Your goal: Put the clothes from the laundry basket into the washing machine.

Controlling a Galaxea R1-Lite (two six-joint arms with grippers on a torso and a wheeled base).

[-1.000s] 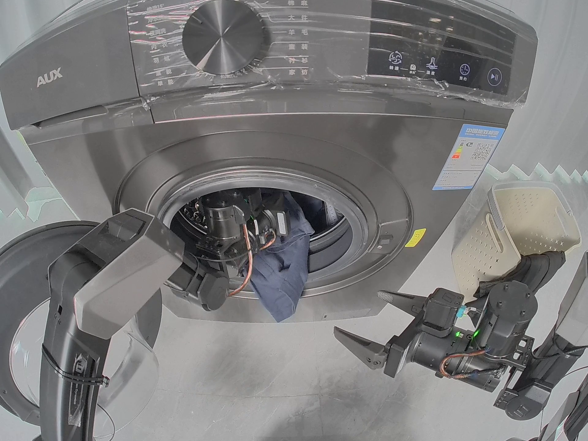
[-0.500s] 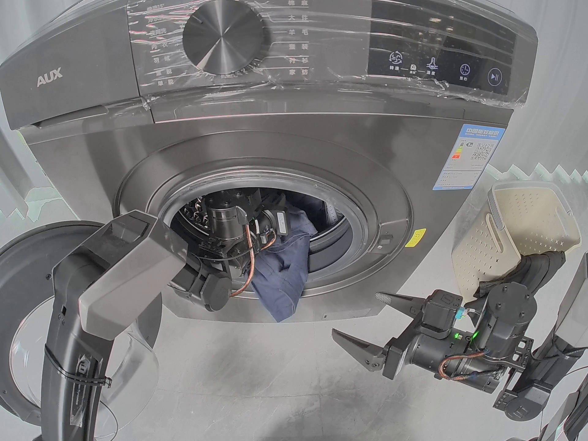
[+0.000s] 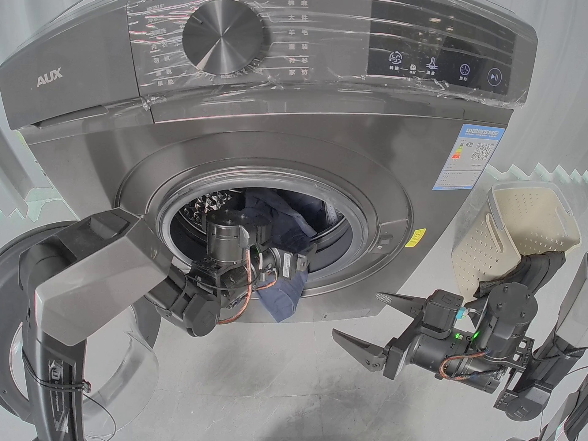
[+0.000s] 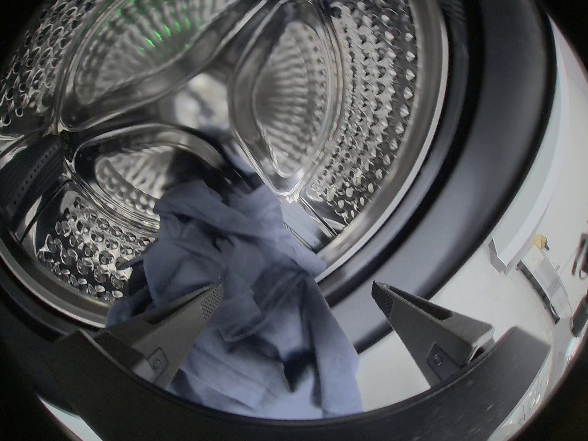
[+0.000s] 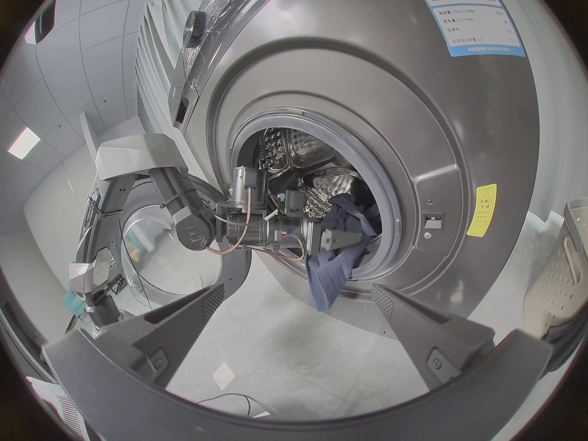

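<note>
One blue garment (image 3: 278,295) hangs over the washing machine (image 3: 367,154) rim, centre; one laundry basket (image 3: 527,215), right; left claw (image 4: 294,289) and right claw (image 3: 358,315) both released.

the left pincer (image 4: 295,288) is hanging at the mouth of the drum (image 4: 367,93), its jaws spread wide and gripping nothing. a blue cloth (image 4: 257,338) is lying crumpled just beyond it, spilling from the drum's bottom out over the dark seal (image 4: 490,154).
</note>
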